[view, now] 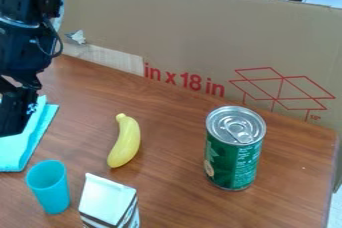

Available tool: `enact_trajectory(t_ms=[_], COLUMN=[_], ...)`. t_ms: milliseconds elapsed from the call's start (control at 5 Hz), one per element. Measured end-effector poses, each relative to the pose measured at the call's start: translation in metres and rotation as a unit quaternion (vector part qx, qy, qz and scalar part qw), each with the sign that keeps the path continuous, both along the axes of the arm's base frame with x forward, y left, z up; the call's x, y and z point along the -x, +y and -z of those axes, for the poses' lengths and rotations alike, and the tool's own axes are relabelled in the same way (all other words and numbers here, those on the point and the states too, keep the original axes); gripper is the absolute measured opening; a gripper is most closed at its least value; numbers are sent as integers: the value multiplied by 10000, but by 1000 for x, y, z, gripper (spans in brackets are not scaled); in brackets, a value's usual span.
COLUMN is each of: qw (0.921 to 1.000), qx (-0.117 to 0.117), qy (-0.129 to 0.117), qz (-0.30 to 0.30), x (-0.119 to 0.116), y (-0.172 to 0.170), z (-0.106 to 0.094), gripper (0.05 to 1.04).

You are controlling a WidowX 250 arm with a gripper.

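- Bench [174, 142]: brown wood grain, carrying the things below.
- Cardboard sheet [200, 27]: upright along the bench's far side, marked with red lettering and a red box drawing.
- Robot arm [23, 27]: black, along the left edge.
- Hand [15, 114]: black, at the arm's lower end, by the cloth and overlapping it in the view; I cannot tell whether it is released or clenched, or whether it touches the cloth.
- Can [232, 159]: green with a silver ring-pull lid, upright, on the right.
- Cloth [20, 147]: light blue, flat on the bench at the left edge.
- Carton [107, 199]: white with dark stripes, at the bottom edge.
- Cup [50, 192]: turquoise, mouth up, between cloth and carton.
- Banana [125, 144]: yellow, lying between cloth and can, stem towards the cardboard.
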State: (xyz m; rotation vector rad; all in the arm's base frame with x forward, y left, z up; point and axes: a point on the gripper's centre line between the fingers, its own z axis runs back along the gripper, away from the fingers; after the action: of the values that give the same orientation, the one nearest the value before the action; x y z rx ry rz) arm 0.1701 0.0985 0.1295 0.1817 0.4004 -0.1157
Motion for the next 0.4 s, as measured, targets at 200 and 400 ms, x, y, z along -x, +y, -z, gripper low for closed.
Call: enact_trajectory(t_ms=[200, 400], qw=[10000, 9966], qx=[54, 244], qy=[47, -774], qz=[7, -149], x=[1, 1], y=[-1, 17], z=[4, 1], gripper=[1001, 1001])
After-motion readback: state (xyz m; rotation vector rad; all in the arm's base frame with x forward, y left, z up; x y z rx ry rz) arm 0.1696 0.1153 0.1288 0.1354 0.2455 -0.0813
